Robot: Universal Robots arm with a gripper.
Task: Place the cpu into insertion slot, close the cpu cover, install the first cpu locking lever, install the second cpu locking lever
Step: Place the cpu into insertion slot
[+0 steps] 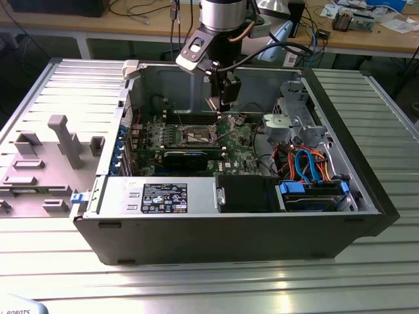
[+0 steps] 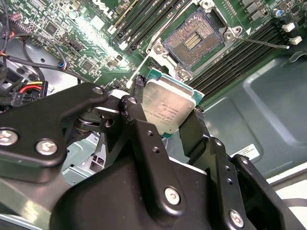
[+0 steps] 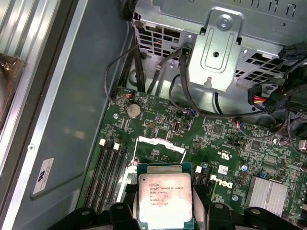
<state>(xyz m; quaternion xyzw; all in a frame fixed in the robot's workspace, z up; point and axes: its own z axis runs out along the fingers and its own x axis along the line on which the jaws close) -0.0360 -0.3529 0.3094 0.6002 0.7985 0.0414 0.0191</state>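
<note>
Second wrist view: jaws clamp cpu (image 2: 168, 108), top upward.

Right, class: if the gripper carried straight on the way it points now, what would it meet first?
Probably the insertion slot. The gripper, jaws shut on the cpu, points down at the green board, and the open slot lies just ahead. Depth is unclear, so it might land beside it.

A ribbed, silvery metal worktop (image 1: 196, 281) carries an open computer case (image 1: 229, 239). Behind the case stands a wooden bench (image 1: 65, 27) strewn with cables (image 1: 141, 8). To the exterior view's left of the case lies a grey moulded tray (image 1: 39, 163).
</note>
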